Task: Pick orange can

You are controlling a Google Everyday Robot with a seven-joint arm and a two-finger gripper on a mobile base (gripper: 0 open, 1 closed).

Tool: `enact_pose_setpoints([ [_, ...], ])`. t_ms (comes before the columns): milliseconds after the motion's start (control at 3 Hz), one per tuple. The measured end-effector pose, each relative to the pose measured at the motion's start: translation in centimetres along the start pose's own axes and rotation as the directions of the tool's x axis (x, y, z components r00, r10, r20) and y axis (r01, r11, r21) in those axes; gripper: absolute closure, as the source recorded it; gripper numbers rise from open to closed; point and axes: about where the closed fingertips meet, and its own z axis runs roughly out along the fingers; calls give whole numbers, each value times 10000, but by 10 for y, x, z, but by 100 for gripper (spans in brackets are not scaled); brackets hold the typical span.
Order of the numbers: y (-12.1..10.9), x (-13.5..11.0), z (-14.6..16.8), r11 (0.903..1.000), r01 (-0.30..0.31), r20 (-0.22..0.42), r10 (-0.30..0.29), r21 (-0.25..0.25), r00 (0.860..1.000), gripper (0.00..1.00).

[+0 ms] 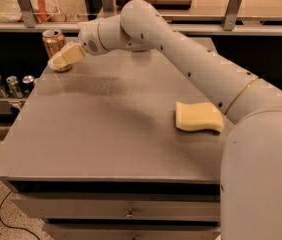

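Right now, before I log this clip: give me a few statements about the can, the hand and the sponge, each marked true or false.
1. The orange can stands upright at the far left corner of the table. True.
2. The hand is over the table's middle, far from the can. False: it is right at the can's lower part.
3. The yellow sponge lies on the table's right side, apart from the can. True.
4. The small silver cans stand on the table. False: they sit lower, off its left edge.
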Motion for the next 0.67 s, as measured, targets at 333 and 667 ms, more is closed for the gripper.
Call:
enact_pose_setpoints([
  [333,0,3,19,9997,-223,140,222,70,9997,0],
  [667,-2,3,34,9989,-417,388,408,216,9984,0],
])
